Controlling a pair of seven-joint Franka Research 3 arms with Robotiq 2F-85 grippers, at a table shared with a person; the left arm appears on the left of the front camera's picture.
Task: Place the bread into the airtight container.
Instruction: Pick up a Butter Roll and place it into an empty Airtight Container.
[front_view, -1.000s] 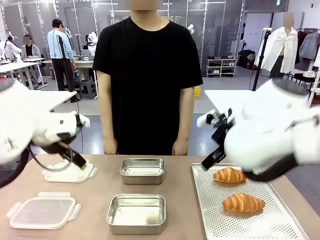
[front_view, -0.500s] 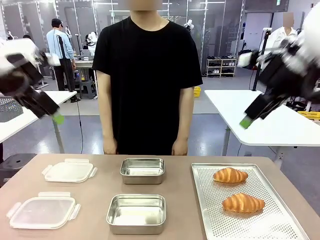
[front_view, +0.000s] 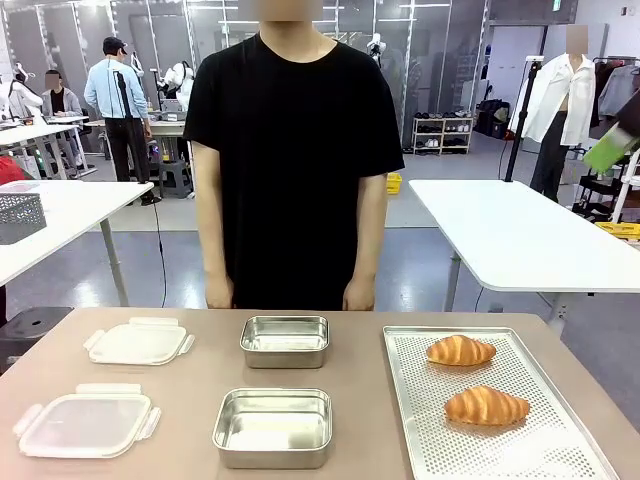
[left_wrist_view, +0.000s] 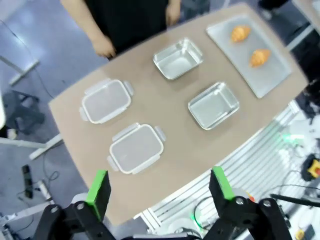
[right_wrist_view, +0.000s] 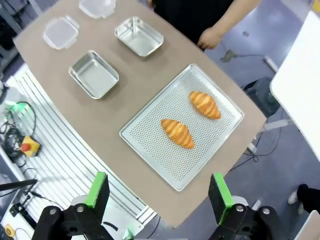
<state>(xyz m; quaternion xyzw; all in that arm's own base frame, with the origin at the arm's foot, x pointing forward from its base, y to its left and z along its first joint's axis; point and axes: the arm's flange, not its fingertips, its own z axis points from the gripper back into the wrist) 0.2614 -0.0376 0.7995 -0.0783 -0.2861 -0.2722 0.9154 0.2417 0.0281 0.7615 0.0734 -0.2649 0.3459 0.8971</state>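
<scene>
Left gripper (left_wrist_view: 159, 187) is hanging high above the table (front_view: 360, 400), fingers spread wide, gripping nothing. Right gripper (right_wrist_view: 157, 190) is also hanging high over the table, fingers spread wide, nothing between them. In the front view one of its green pads (front_view: 610, 152) is showing at the upper right edge.

Bread is sitting on the perforated metal tray (front_view: 520, 450) at the robot's right side of the table. There are two pieces, far croissant (front_view: 459, 350) and near croissant (front_view: 486, 405), lying apart from each other. Neither is touching a gripper.

Two steel containers are standing in the middle of the table, both open and holding nothing. Far container (front_view: 285, 358) is sitting near the person's edge, and near container (front_view: 272, 458) is sitting just in front of it toward the robot.

Two clear plastic lids with side clips are lying flat at the robot's left side. Far lid (front_view: 138, 342) is lying beside the far container, near lid (front_view: 85, 421) beside the near container, and both are off the containers.

Person (front_view: 295, 150) in a black T-shirt is standing at the far edge with arms hanging down, hands just behind the table edge, touching nothing.
</scene>
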